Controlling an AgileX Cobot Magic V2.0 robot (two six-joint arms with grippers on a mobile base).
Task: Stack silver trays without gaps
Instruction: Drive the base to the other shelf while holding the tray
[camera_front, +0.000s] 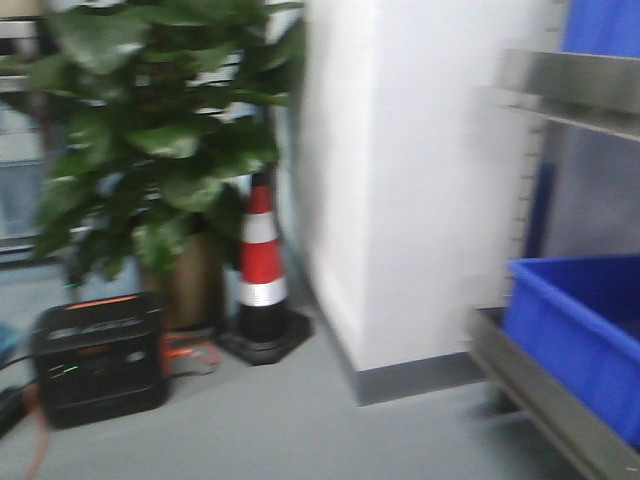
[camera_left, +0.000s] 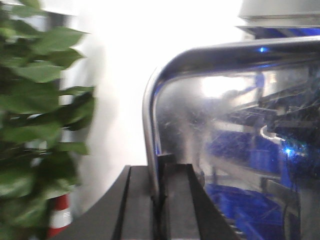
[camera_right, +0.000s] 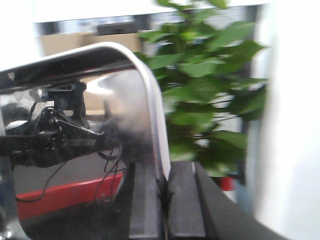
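Left gripper (camera_left: 160, 175): both black fingers closed together on the rolled rim of a silver tray (camera_left: 235, 130), which is pinched at its edge just below a rounded corner. The tray stands on edge and fills the right half of this view. Its scuffed bottom faces the camera and reflects blue shapes.

Right gripper (camera_right: 165, 170): fingers clamped the same way on the rim of a shiny pan (camera_right: 75, 100), again just under a rounded corner. The pan extends to the left, and its bottom mirrors dark arm hardware and cables. I cannot tell whether this is the same silver tray or another.

Edges and room: the front view is blurred. A white pillar (camera_front: 420, 180) stands centre. To the right is a steel rack (camera_front: 540, 385) whose lower shelf edge runs toward the camera and carries a blue bin (camera_front: 585, 330). An upper shelf (camera_front: 570, 90) is above it. Grey floor (camera_front: 300, 430) lies open between the pillar and the items on the left.

View differences:
- The front and left wrist views show parts of the rack; only the front view shows the bin and a black box (camera_front: 98, 355) on the floor.
- A leafy plant (camera_front: 150, 130) appears in all three views.
- The striped cone (camera_front: 262, 270) is whole in the front view. The left wrist view shows only a sliver at lower left.
- Trays and grippers appear only in the wrist views.
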